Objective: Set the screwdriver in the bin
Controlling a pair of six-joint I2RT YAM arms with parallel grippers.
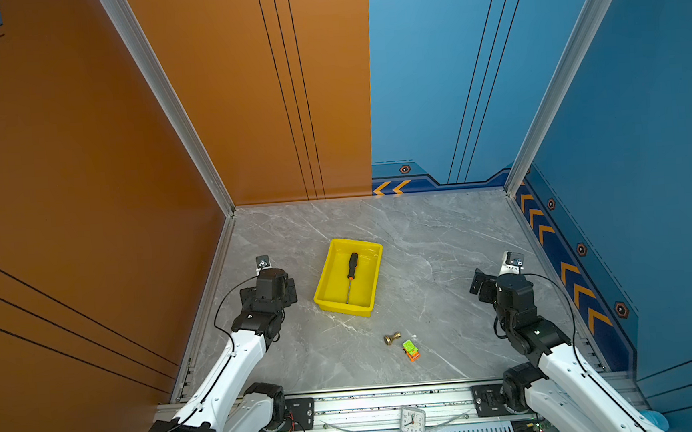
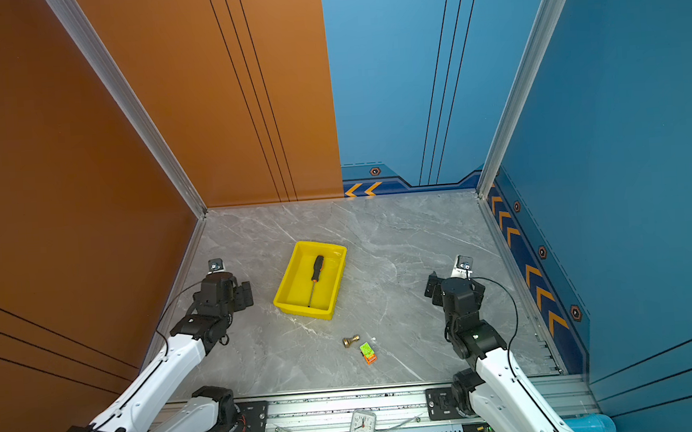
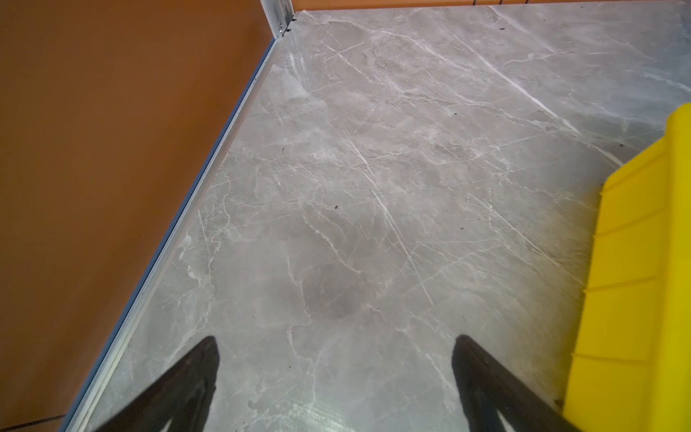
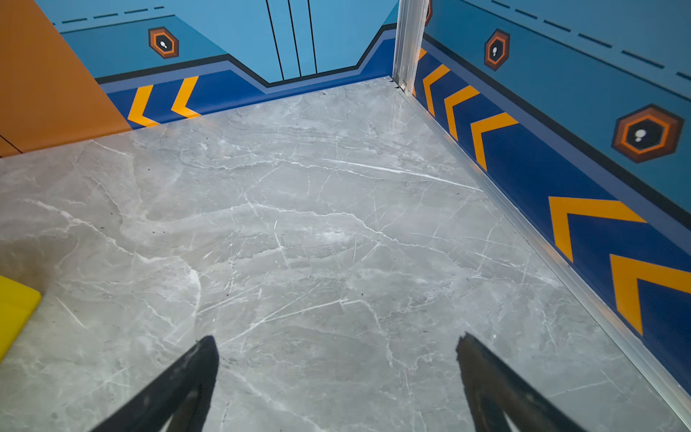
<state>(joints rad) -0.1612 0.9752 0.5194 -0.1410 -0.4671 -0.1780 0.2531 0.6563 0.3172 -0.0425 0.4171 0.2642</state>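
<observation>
On the left side of the table (image 1: 442,239), the left arm stands folded at the elbow, its forearm rising from the front rail and its wrist aimed toward the far wall. The left pincer (image 3: 336,340) hangs low over bare marble, jaws spread wide with nothing between them. The wrist view shows the outer wall of the bin (image 3: 635,280) just beside one finger, apparently not touching it.

Toward the middle, the bin (image 1: 344,306) sits slightly skewed. In both top views the screwdriver (image 1: 350,277) lies flat on its floor, handle toward the far end and shaft running down to the near wall. All of it is inside the rim.

Nearer the rail, a brass knob (image 1: 391,338) and a small green and orange block (image 1: 410,349) lie close together on the table, well apart from the bin. A clock (image 1: 412,422) sits on the rail itself.

Over on the right, the right arm mirrors the left, elbow bent and wrist forward. The right pincer (image 4: 336,338) is also wide and empty over bare marble near the right wall, with only a corner of the bin (image 4: 15,310) at the edge of its view.

To my eye the placing is done. The next move calls only for keeping both arms off the bin, the left especially, so that nothing gets nudged.
</observation>
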